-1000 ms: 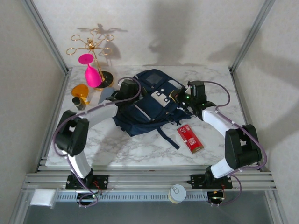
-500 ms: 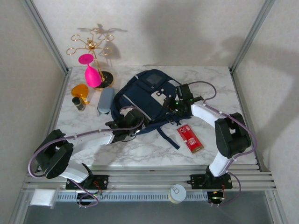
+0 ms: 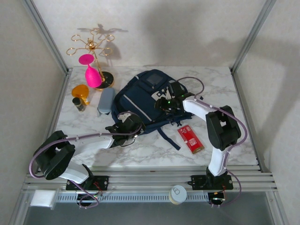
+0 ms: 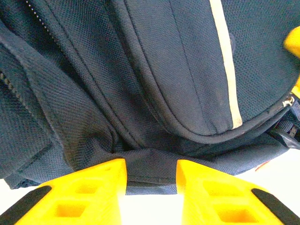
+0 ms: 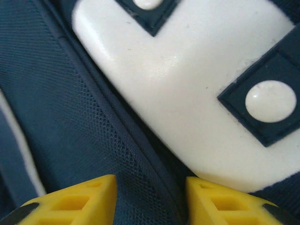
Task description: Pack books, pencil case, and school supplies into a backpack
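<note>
The navy backpack (image 3: 143, 101) lies in the middle of the table. My left gripper (image 3: 130, 122) is at its near bottom edge. In the left wrist view its jaws (image 4: 151, 169) stand apart astride the backpack's hem (image 4: 150, 176). My right gripper (image 3: 165, 101) rests on the backpack's front. Its yellow fingers (image 5: 151, 182) are apart over a seam of the backpack (image 5: 70, 93), beside the white buckle patch (image 5: 187, 93). The grey-blue pencil case (image 3: 105, 101) lies left of the backpack. The red pack of school supplies (image 3: 191, 139) lies to the right. The books are out of view.
At the back left stand a gold rack (image 3: 93, 49) with a pink glass (image 3: 92, 72), an orange object (image 3: 80, 91) and a small dark bottle (image 3: 79, 103). A dark strap (image 3: 168, 138) trails from the backpack toward the red pack.
My left arm swung from the backpack's left side down to its near edge, uncovering the pencil case. My right gripper slid left across the backpack's front and its jaws came apart.
</note>
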You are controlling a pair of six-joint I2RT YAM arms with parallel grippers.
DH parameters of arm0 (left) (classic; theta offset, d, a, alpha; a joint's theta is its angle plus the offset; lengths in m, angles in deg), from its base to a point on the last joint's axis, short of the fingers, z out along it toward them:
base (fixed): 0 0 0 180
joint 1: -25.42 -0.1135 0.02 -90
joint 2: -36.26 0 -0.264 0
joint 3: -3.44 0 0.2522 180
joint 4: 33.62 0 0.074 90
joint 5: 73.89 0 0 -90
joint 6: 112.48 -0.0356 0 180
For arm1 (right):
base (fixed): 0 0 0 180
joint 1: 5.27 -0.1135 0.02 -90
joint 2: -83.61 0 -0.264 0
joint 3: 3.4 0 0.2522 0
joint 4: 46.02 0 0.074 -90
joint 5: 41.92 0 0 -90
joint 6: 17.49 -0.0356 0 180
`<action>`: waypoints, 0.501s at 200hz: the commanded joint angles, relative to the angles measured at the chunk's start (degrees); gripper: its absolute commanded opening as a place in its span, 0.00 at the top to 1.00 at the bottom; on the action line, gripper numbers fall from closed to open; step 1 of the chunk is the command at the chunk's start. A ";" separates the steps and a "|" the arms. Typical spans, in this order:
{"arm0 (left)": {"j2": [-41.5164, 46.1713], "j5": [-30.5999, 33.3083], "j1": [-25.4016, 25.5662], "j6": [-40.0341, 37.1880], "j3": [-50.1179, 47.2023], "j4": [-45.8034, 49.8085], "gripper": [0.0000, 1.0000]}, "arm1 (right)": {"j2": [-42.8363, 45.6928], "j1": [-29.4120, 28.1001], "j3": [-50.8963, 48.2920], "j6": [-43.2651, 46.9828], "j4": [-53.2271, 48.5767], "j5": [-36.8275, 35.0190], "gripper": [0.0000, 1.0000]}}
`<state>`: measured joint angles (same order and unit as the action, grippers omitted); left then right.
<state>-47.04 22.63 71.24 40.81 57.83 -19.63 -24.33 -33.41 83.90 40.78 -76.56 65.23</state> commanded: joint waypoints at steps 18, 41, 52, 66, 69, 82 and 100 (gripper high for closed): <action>-1.80 2.66 -1.01 0.10 -1.33 1.50 0.68 | -1.23 -0.45 3.15 2.90 -0.98 4.69 0.79; -2.22 3.49 -2.75 -1.45 -1.79 -0.70 0.69 | 1.16 -0.14 2.62 1.78 0.13 6.68 1.00; -3.03 3.11 -4.19 -2.37 -1.39 -1.17 0.70 | 2.62 0.71 1.57 -0.77 1.81 9.48 1.00; -3.99 3.67 -5.45 -3.94 -1.25 -3.07 0.71 | 5.25 2.58 -1.23 -5.88 6.50 13.46 1.00; -4.22 3.82 -5.81 -4.24 -1.31 -3.64 0.71 | 5.96 3.03 -1.96 -7.07 7.67 14.06 1.00; -5.49 3.07 -7.51 -5.98 -1.10 -6.23 0.73 | 8.78 4.42 -4.84 -12.03 12.48 15.94 1.00; -7.01 2.84 -10.19 -9.25 0.57 -7.36 0.73 | 12.41 5.81 -7.49 -18.62 18.35 17.53 1.00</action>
<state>-51.57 23.00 64.86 36.81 57.24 -24.44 -19.37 -30.13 78.96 33.61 -68.75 76.44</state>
